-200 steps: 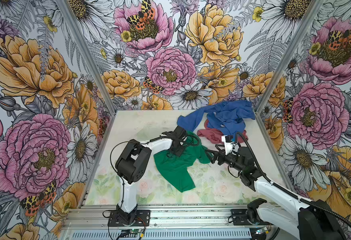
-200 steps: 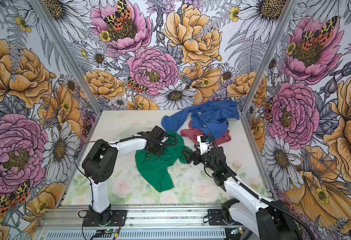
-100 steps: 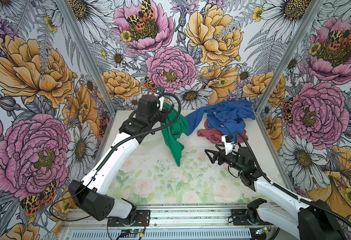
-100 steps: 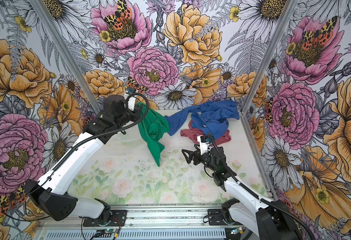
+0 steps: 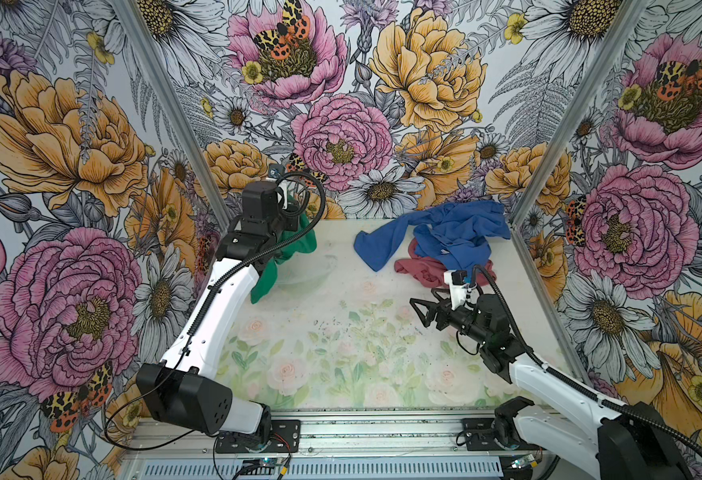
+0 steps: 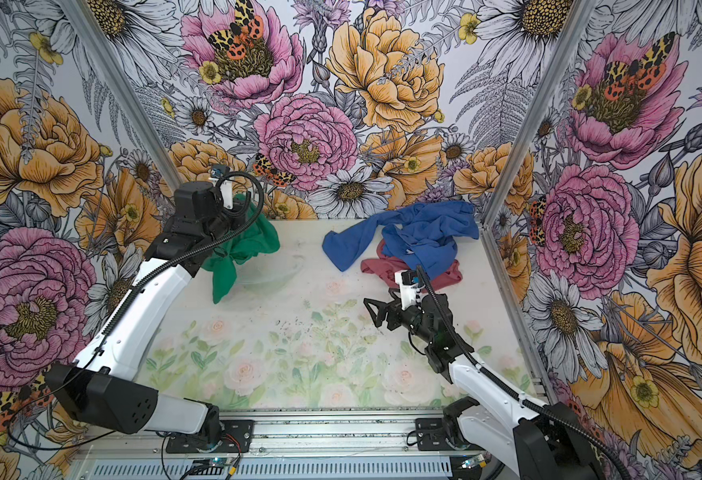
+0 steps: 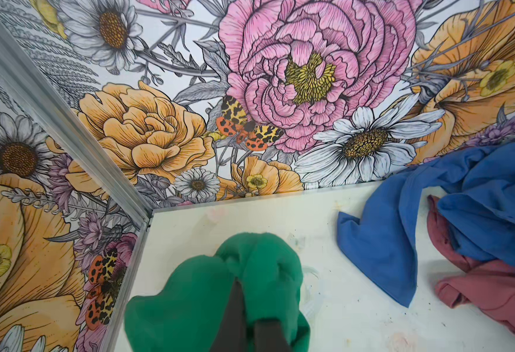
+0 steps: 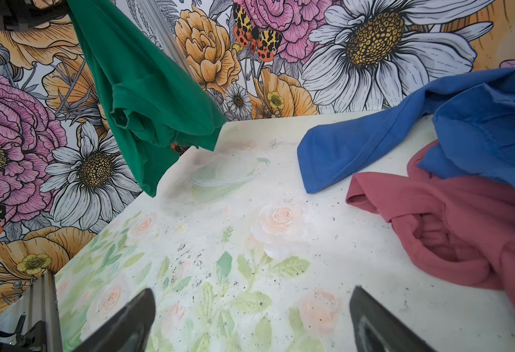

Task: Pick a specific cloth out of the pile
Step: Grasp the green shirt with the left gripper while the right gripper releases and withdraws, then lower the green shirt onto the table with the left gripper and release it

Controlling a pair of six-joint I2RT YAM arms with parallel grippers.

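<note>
Floral table [image 5: 341,353] lay barer: left gripper [image 7: 239,292], tips buried, had lifted the pinched cloth [image 5: 268,278] cornerward; right gripper [image 8: 253,291] gaped.

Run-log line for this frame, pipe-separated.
left hand: shut on green cloth | right hand: open, empty | green cloth: hanging, apart from pile | pile: on table

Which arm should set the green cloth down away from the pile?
Left: the left gripper is shut on the green cloth, hanging apart from the pile; the right gripper is open, empty.
</note>
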